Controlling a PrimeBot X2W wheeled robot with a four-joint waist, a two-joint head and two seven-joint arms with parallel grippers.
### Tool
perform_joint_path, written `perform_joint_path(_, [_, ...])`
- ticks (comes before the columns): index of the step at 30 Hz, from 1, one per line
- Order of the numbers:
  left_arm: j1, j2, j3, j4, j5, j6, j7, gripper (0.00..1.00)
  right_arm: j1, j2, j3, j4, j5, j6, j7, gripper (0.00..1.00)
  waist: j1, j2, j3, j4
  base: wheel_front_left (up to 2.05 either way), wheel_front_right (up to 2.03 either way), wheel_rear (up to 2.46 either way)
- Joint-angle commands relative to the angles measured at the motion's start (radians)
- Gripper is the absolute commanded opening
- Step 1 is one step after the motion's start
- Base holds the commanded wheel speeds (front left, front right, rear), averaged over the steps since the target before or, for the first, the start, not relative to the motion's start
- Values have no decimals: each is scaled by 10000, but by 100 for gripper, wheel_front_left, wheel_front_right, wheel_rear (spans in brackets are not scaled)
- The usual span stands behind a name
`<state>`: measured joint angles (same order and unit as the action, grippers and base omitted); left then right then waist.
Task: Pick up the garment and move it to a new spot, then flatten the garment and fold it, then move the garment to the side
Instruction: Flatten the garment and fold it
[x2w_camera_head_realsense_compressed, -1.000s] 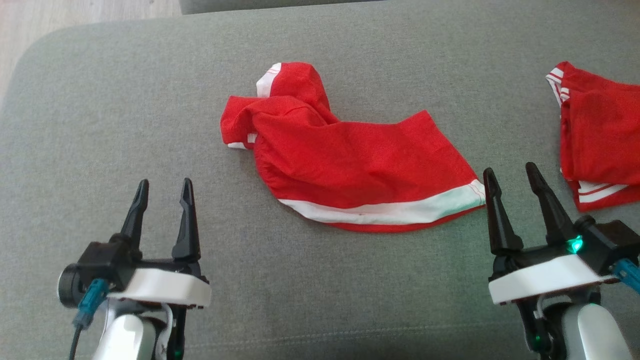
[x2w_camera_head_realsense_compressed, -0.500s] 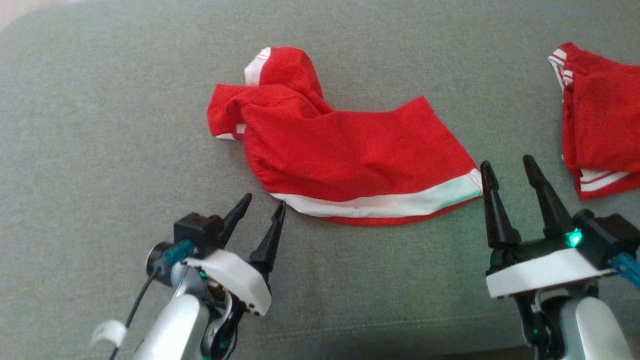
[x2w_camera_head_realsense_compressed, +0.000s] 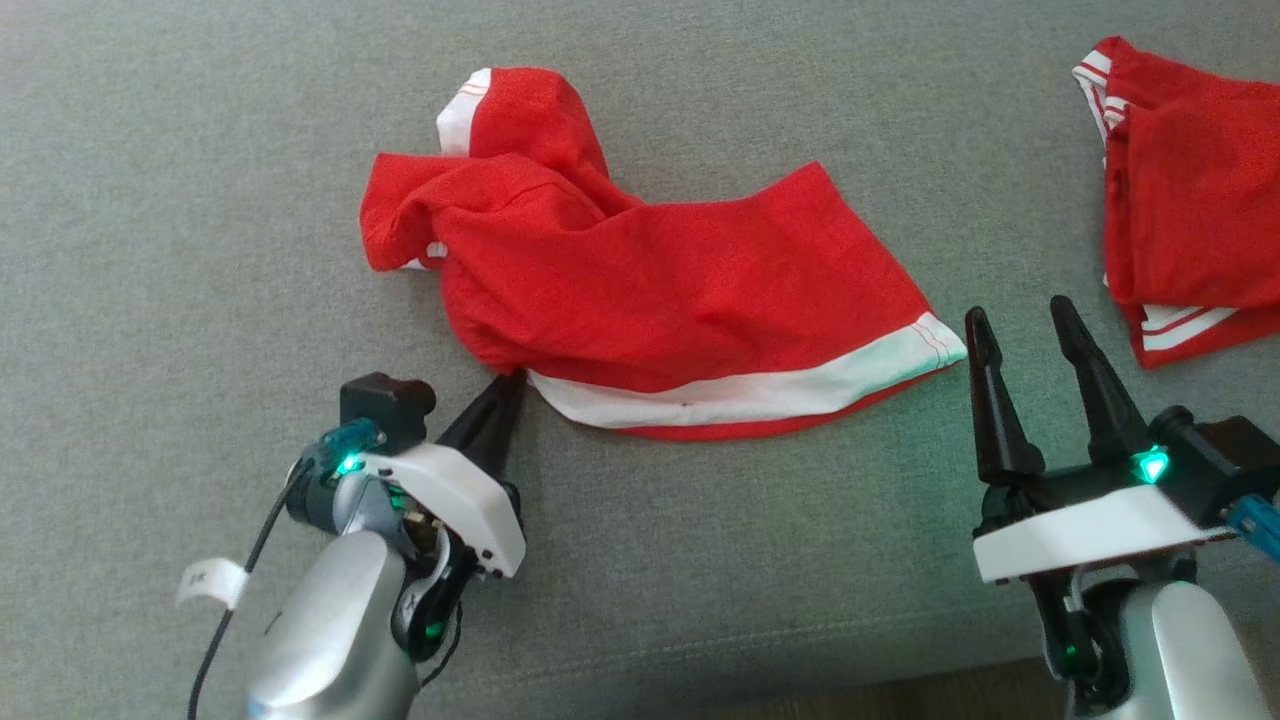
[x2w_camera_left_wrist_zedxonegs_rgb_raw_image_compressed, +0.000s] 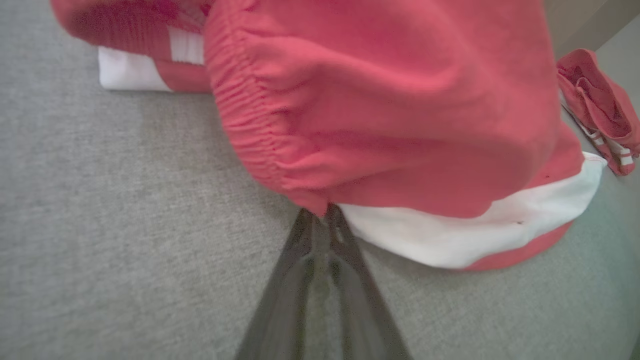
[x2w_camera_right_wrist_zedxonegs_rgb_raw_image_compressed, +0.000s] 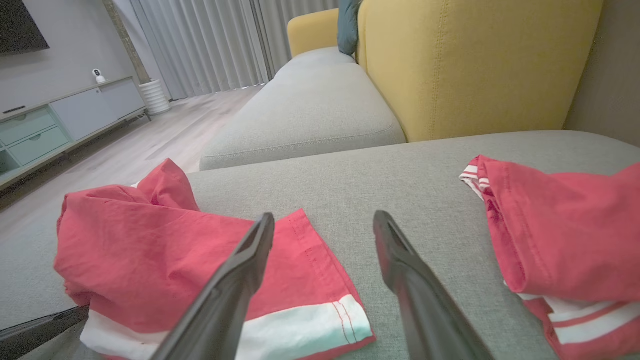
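Pickup step: left claw (x2w_camera_head_realsense_compressed: 508, 382) pinches garment (x2w_camera_head_realsense_compressed: 680, 300) by its corner nearest the sofa's (x2w_camera_head_realsense_compressed: 200, 200) front edge; right claw (x2w_camera_head_realsense_compressed: 1017, 312) gapes wide. Next, likely a lift.

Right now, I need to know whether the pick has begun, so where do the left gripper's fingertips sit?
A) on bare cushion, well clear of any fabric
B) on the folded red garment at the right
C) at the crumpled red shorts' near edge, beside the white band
C: the left gripper has its fingers closed together at the near edge of the crumpled red shorts, where the gathered waistband meets the white band.
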<state>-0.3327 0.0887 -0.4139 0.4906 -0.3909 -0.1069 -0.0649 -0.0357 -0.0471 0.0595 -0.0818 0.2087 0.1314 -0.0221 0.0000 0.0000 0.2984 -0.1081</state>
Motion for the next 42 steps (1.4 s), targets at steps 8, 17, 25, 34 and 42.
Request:
perform_joint_path(8, [-244, 187, 100, -220, 7, 31, -290, 0, -169, -149, -134, 403, -22, -7, 373, 100, 0, 0, -48, 59, 0, 0, 0])
perform_joint_path(17, [-2, 499, -69, -1257, 238, 287, -201, 0, -1016, -856, -129, 2203, 386, -7, 1206, 100, 0, 0, 135, 394, 0, 0, 0])
perform_joint_path(25, [-9, 702, -198, -1955, 389, 406, -8, 0, -1621, -1260, 505, 2987, 838, -7, 1990, 76, 0, 0, 257, 742, 0, 0, 0])
perform_joint_path(34, [196, 861, -218, -2547, 400, 593, 17, 0, -1311, -1160, 568, 2367, 1382, -7, 2416, 0, 0, 0, 206, 757, 0, 0, 0])
perform_joint_path(42, [360, 1182, -115, -3630, 596, 913, -83, 0, -1092, -1188, 248, 1058, 1651, -7, 1927, 0, 0, 0, -173, 740, 0, 0, 0])
